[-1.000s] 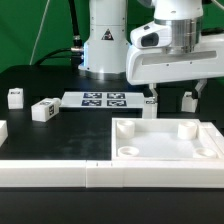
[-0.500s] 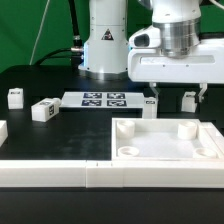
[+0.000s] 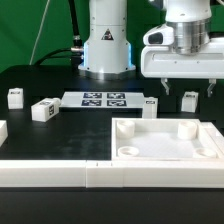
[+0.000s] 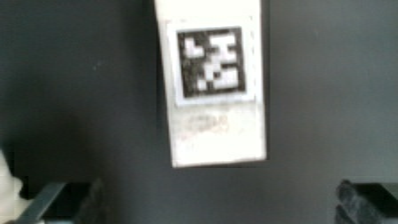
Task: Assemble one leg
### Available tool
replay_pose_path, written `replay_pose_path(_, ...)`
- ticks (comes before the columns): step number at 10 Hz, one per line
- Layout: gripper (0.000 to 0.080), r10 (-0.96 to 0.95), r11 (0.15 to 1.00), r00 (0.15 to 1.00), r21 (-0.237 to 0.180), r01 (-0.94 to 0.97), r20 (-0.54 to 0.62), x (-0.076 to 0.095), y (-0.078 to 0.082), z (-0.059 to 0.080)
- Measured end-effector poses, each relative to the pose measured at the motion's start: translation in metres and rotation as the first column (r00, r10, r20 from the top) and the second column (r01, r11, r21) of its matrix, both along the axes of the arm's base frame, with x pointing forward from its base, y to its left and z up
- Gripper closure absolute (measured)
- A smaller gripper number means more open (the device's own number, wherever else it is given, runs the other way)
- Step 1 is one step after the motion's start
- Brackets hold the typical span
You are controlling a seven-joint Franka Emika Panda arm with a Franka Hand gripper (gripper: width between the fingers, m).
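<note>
Several white legs with marker tags are on the black table. One leg (image 3: 189, 101) lies just below my gripper (image 3: 186, 88), and another (image 3: 150, 106) lies to the exterior view's left of it. Two more legs (image 3: 43, 110) (image 3: 15, 97) sit far on the exterior view's left. The gripper is open and empty and hovers above the table behind the panel. In the wrist view a leg (image 4: 217, 85) with its tag showing lies ahead of the gripper (image 4: 210, 205). The fingers (image 4: 54, 200) stand wide apart and touch nothing.
The large white tray-like panel (image 3: 205, 150) with round corner sockets lies in front of the gripper. The marker board (image 3: 105, 99) lies at the middle of the table. A long white rail (image 3: 50, 172) runs along the front. The robot base (image 3: 105, 45) stands behind.
The gripper has moved to the exterior view's right and risen a little, coming more squarely over the right-hand leg. It stays open.
</note>
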State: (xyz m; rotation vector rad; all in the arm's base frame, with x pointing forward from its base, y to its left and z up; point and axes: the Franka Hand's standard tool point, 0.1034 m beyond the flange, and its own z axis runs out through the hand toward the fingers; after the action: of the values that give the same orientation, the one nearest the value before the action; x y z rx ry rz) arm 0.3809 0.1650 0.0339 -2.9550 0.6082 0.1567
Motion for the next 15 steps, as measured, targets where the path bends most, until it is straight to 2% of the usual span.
replay_pose_path(2, 0.0151, 0.022, 1.000, 1.000, 0.002, -0.022, -0.019, -0.001, -0.001, -0.001)
replay_pose_path(3, 0.0151, 0.047, 0.999, 0.995, 0.019, -0.045, -0.087, -0.003, -0.006, -0.001)
replay_pose_path(5, 0.0151, 0.088, 0.994, 0.972, 0.085, -0.070, -0.216, 0.003, -0.011, -0.002)
replay_pose_path(7, 0.0151, 0.118, 0.987, 0.935, 0.147, -0.072, -0.334, 0.003, -0.009, 0.004)
replay_pose_path(10, 0.0151, 0.193, 0.958, 0.808, 0.283, -0.033, -0.557, -0.002, -0.003, 0.006)
replay_pose_path(11, 0.0151, 0.211, 0.952, 0.763, 0.307, -0.017, -0.611, -0.007, -0.001, 0.002)
replay_pose_path(13, 0.0151, 0.221, 0.948, 0.725, 0.318, -0.003, -0.652, -0.018, 0.002, -0.013)
replay_pose_path(15, 0.0151, 0.220, 0.953, 0.718, 0.303, -0.014, -0.660, -0.029, 0.011, -0.021)
